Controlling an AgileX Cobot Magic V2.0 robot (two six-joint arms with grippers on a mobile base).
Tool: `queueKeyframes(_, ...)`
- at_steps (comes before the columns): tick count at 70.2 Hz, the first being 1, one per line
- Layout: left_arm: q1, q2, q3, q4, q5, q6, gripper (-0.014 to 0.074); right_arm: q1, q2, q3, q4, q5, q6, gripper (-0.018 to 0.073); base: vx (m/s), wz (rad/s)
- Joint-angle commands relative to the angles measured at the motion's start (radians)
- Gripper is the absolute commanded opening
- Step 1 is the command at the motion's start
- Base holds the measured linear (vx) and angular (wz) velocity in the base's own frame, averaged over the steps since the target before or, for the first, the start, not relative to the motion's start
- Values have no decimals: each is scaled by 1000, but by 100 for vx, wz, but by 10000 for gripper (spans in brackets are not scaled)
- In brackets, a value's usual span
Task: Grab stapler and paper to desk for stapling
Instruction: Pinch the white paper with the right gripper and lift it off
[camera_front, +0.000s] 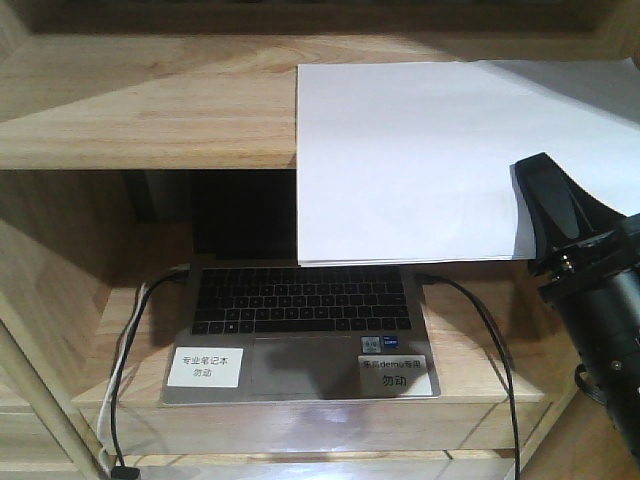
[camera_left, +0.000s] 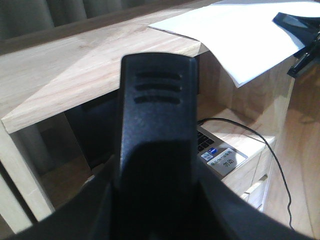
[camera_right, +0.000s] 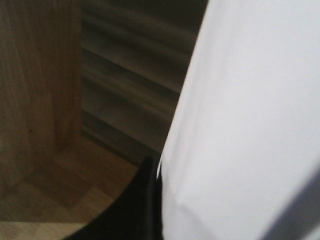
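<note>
At light wooden shelf (camera_front: 150, 110) edge, limp white paper sheet (camera_front: 400, 160) overhangs, pinchable there; right black pincer (camera_front: 537, 185) alongside, closure unclear.

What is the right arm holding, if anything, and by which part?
The right gripper seems to pinch the paper between its fingers, at the sheet's right edge near the front corner that overhangs the shelf.
</note>
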Motion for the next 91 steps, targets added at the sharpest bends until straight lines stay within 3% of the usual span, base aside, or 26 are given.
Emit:
queueKeyframes(1, -3, 11, -23, -8, -118, -3, -6, -5, -11, -29, -50, -173, -4, -11, 0, 0)
queueKeyframes(30, -3, 11, -23, -8, -118, -3, -6, -5, -26, -29, -135, -190, 76, -7, 0, 0)
queueKeyframes(57, -3, 11, -23, -8, -118, -3, -6, -5, -150, -116, -259, -175, 62, -7, 0, 0)
queueKeyframes(91, -3, 11, -23, -8, -118, -3, -6, -5, -364, -241, -297, 6, -219, -7, 0, 0)
